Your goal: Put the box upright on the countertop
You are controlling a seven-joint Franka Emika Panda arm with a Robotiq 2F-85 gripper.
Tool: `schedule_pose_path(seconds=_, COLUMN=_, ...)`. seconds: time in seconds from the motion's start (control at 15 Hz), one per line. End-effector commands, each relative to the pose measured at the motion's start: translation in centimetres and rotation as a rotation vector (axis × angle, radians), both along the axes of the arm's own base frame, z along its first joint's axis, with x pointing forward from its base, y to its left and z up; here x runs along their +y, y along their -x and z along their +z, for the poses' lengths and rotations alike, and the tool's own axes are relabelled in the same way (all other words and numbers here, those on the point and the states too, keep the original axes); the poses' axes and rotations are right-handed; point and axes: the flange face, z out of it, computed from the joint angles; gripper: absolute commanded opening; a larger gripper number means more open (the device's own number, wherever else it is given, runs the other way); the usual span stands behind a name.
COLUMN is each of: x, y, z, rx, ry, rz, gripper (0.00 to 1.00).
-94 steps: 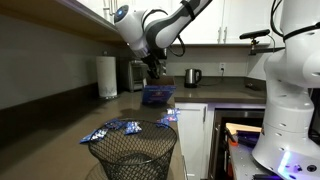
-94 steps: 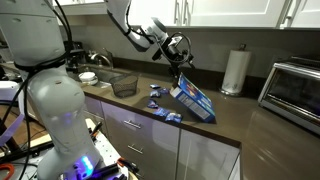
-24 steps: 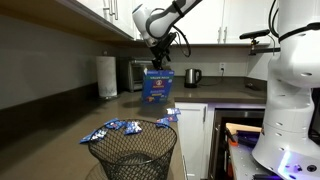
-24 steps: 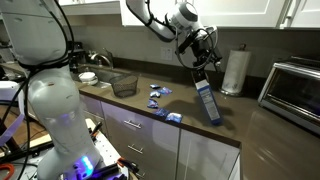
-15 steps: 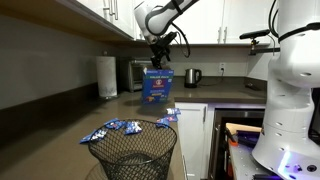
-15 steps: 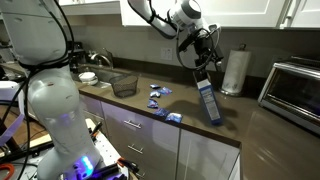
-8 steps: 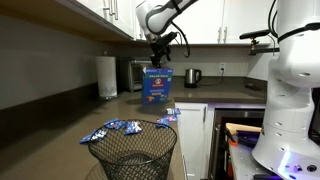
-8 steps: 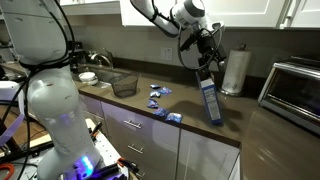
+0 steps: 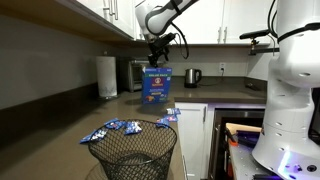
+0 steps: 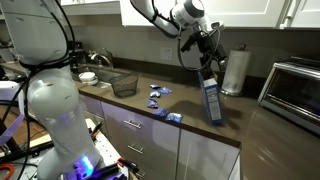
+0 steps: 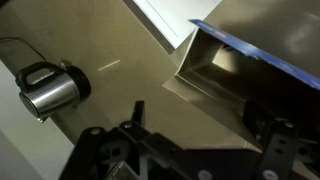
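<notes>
Nearly all is done: the box (image 10: 210, 99) stands almost upright on the countertop (image 10: 268, 138); my gripper (image 11: 205, 122), spread apart above the box, holds nothing.

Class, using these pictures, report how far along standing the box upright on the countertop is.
Done: the box stands on end on the countertop, leaning slightly in an exterior view. In hand: the tool sits at its top edge; it grips nothing. Left, probably: level it, withdraw.
</notes>
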Motion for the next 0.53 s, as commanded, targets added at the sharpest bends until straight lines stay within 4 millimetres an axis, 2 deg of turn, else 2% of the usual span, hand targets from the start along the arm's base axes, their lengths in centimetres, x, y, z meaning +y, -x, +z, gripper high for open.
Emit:
schedule_pose_path(seconds=0.0, x=0.1, y=-0.3, z=0.8, rx=-0.049, ry=0.042, rz=-0.020, gripper=1.00)
schedule_pose_path(seconds=0.47, x=0.1, y=-0.1, z=2.4, rx=-0.097, ry=0.097, rz=-0.046, gripper=1.00)
